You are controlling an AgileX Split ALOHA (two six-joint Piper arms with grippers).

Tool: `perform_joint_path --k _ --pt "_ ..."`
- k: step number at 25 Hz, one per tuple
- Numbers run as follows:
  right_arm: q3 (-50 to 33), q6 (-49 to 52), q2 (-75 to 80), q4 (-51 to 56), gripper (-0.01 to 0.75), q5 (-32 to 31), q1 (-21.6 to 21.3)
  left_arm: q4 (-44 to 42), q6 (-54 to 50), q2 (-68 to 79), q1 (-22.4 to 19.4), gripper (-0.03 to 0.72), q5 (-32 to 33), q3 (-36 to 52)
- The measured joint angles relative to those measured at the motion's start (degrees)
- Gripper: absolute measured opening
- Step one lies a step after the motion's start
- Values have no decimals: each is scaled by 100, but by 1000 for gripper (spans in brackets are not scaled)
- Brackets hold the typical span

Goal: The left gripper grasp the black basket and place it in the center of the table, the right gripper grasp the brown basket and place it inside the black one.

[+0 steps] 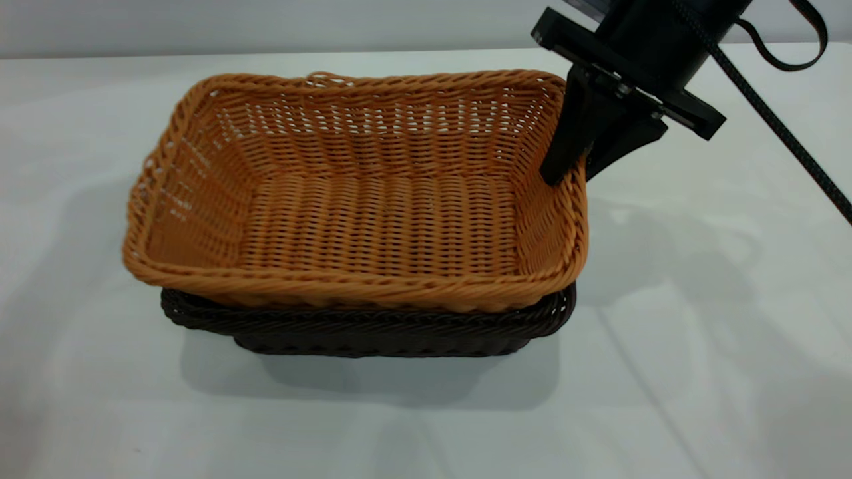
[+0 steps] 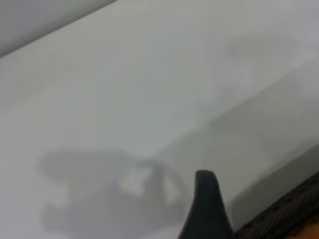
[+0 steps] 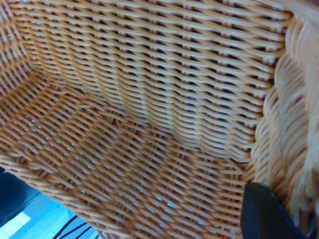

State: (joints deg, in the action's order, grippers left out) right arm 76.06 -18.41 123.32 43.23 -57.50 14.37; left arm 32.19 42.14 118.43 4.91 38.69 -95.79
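The brown basket sits nested in the black basket at the middle of the table. Its rim stands above the black rim. My right gripper comes down from the upper right and is shut on the brown basket's right rim, one finger inside the wall and one outside. The right wrist view shows the brown basket's inside and one finger against the braided rim. My left gripper shows only in its own wrist view, high over the table beside the black basket's rim.
The white table lies bare around the baskets on all sides. The right arm's cable hangs at the far right. Shadows of the baskets fall on the table in front.
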Motion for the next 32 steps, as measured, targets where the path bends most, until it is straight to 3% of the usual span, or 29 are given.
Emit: perform_joint_path --k 7,11,13,19,23,32 --pt "0 -16 225 11 73 260 0 0 0 0 0 487 11 0" --pt "0 -11 243 11 110 352 0 0 5 0 0 487 55 0" --pt "12 -11 243 30 167 402 0 0 5 0 0 487 101 0" --pt "276 -11 255 -116 470 244 -6 0 11 0 0 487 122 0" --pt "664 -11 257 -525 603 -34 -6 0 11 0 0 487 122 0" --pt "1580 228 -448 -1516 596 -287 -6 -94 -40 -417 0 487 100 10"
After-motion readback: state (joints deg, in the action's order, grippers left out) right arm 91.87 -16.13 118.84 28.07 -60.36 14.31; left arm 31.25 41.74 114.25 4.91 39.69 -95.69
